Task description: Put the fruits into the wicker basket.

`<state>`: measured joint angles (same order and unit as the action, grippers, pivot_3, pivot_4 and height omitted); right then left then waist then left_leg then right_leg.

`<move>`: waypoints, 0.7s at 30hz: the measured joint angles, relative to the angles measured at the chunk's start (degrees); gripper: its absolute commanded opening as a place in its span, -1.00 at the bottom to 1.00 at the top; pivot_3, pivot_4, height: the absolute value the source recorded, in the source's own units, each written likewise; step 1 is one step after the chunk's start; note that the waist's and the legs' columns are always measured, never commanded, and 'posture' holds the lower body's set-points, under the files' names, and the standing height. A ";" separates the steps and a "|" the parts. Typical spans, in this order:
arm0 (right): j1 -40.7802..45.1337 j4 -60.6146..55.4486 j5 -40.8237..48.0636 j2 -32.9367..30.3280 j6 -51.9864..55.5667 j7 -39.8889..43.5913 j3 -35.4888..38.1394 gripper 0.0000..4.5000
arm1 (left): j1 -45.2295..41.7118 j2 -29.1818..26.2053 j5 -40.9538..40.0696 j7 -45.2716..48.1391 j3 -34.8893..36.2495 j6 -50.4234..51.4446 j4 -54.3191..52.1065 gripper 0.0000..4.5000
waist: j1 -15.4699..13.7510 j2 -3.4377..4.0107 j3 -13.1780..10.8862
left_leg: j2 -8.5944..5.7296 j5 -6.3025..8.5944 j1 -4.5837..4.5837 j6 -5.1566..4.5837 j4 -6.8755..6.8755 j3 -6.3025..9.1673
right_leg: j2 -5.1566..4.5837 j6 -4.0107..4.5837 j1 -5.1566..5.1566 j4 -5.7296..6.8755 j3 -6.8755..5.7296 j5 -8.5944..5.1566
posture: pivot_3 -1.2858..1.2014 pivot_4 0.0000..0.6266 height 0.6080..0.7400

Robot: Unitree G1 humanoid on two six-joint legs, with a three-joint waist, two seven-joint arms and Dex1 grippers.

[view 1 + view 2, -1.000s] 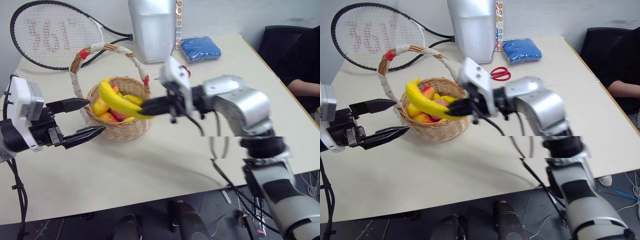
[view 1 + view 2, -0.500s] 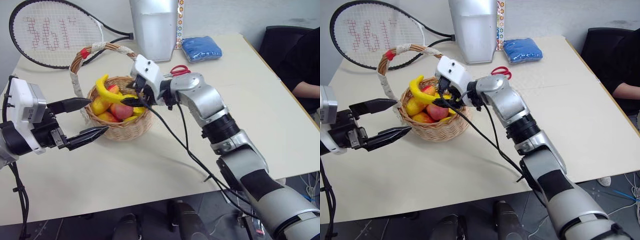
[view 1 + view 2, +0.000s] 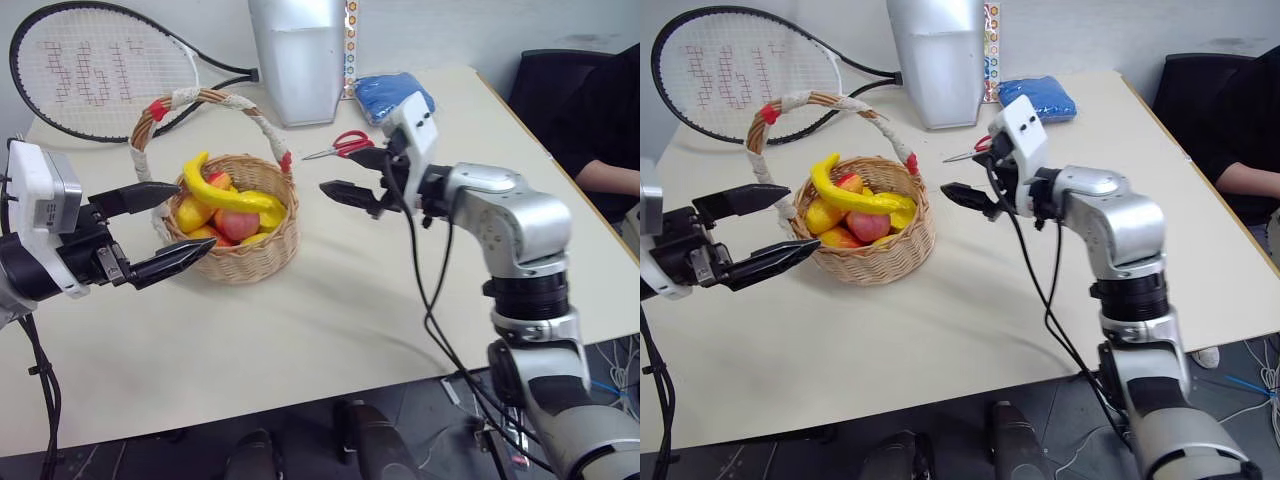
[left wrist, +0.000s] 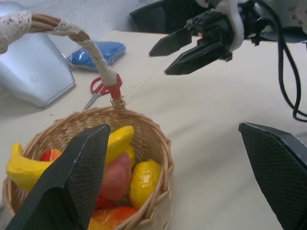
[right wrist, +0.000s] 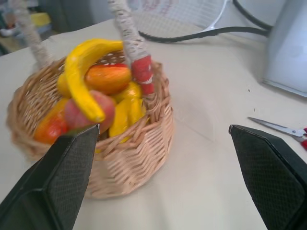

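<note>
- Now past the drop: banana (image 3: 225, 193) lying atop the other fruits (image 3: 232, 222) inside wicker basket (image 3: 262, 255).
- Right gripper (image 3: 352, 174) beside basket, spread wide, empty (left gripper (image 3: 165, 229) likewise).
- Next, probably right gripper back to basket, closing at its handle.

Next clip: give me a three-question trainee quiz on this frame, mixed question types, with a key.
1. True or false: the banana lies on top of the other fruits in the wicker basket.
2. Multiple choice: the right gripper is A) shut on the banana, B) open and empty beside the basket, C) shut on the scissors.
3. Fill in: the red-handled scissors lie on the table between the basket and the blue ____.

Key: 1 true; 2 B; 3 cloth.
</note>
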<state>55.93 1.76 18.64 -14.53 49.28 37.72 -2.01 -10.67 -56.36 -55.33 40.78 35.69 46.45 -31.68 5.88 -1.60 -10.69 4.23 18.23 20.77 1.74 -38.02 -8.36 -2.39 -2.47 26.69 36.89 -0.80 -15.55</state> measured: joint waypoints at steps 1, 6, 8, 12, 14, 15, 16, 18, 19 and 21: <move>0.71 1.74 -0.56 1.93 -1.04 -1.42 -0.35 0.98 | -0.07 0.01 0.00 0.00 -0.48 -0.18 0.04 1.00 | 0.11 0.00 0.00 | 0.02 0.00 0.02 0.02 0.00 0.01 | 0.01 0.00 0.01 -0.01 -0.01 0.00 | 0.03 -0.52 1.00; 4.91 12.53 -3.10 8.58 -8.16 -6.63 -1.48 0.98 | -0.38 0.02 0.01 -0.06 -0.96 -0.43 0.64 1.00 | 0.13 0.00 0.00 | 0.02 0.03 0.23 -0.03 -0.04 0.03 | -0.03 0.00 0.02 -0.01 -0.13 0.00 | 0.03 -0.52 1.00; 6.67 17.10 -3.64 10.86 -10.95 -8.32 -1.43 0.90 | -0.40 0.02 0.01 -0.09 -1.05 -0.61 0.65 1.00 | 0.14 0.00 0.00 | 0.02 0.03 0.28 -0.03 -0.04 0.04 | -0.03 0.00 0.02 -0.01 -0.19 0.00 | 0.03 -0.52 1.00; 8.49 24.81 -5.53 13.56 -18.03 -10.82 -1.36 0.42 | -0.38 0.02 -0.02 -0.76 -1.13 -0.68 0.53 1.00 | 0.29 0.00 0.00 | 0.03 0.03 0.32 -0.03 -0.03 0.05 | -0.05 0.00 0.02 -0.02 -0.24 0.00 | 0.03 -0.52 1.00; 8.26 25.94 -6.22 13.66 -20.01 -10.72 -1.67 0.10 | -0.25 0.02 -0.15 -1.19 -1.11 -0.67 0.36 1.00 | 0.28 0.00 0.00 | 0.03 0.03 0.34 -0.03 -0.03 0.08 | -0.07 0.00 0.02 -0.02 -0.25 0.00 | 0.03 -0.52 1.00; 8.22 25.94 -6.42 13.68 -20.71 -10.50 -1.80 -0.06 | -0.16 0.02 -0.22 -1.30 -1.11 -0.67 0.32 1.00 | 0.28 0.00 0.00 | 0.02 0.03 0.34 -0.03 -0.03 0.10 | -0.07 0.00 0.02 -0.01 -0.25 0.00 | 0.03 -0.52 1.00; 8.21 25.94 -6.49 13.70 -21.16 -10.24 -1.95 -0.21 | -0.13 0.02 -0.29 -1.40 -1.10 -0.67 0.23 1.00 | 0.27 0.00 0.00 | 0.03 0.03 0.33 -0.03 -0.03 0.11 | -0.07 0.00 0.02 -0.01 -0.25 0.00 | 0.03 -0.52 1.00; 7.77 25.51 -6.58 13.76 -21.92 -9.75 -2.12 -0.52 | -0.08 0.02 -0.43 -1.57 -1.09 -0.67 -0.04 1.00 | 0.26 0.00 0.00 | 0.04 0.03 0.32 -0.03 -0.03 0.13 | -0.06 0.00 0.02 0.00 -0.26 0.00 | 0.03 -0.52 1.00; 7.32 25.27 -6.79 13.76 -22.37 -9.70 -2.19 -0.68 | -0.10 0.02 -0.52 -1.65 -1.10 -0.67 -0.12 1.00 | 0.26 0.00 0.00 | 0.05 0.03 0.32 -0.03 -0.03 0.14 | -0.06 0.00 0.02 0.00 -0.26 0.00 | 0.03 -0.52 1.00; 6.09 24.61 -7.56 13.59 -23.48 -9.70 -2.43 -0.90 | -0.16 0.02 -0.57 -1.81 -1.13 -0.68 -0.12 1.00 | 0.27 0.00 0.00 | 0.05 0.04 0.32 -0.02 -0.03 0.14 | -0.06 0.00 0.02 -0.01 -0.26 0.00 | 0.03 -0.52 1.00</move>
<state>62.02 26.37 11.08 -0.95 25.80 28.02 -4.44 -10.83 -56.34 -55.90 38.97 34.56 45.78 -31.80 6.15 -1.59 -10.69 4.27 18.27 21.09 1.72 -38.04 -8.22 -2.45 -2.47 26.72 36.88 -1.06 -15.55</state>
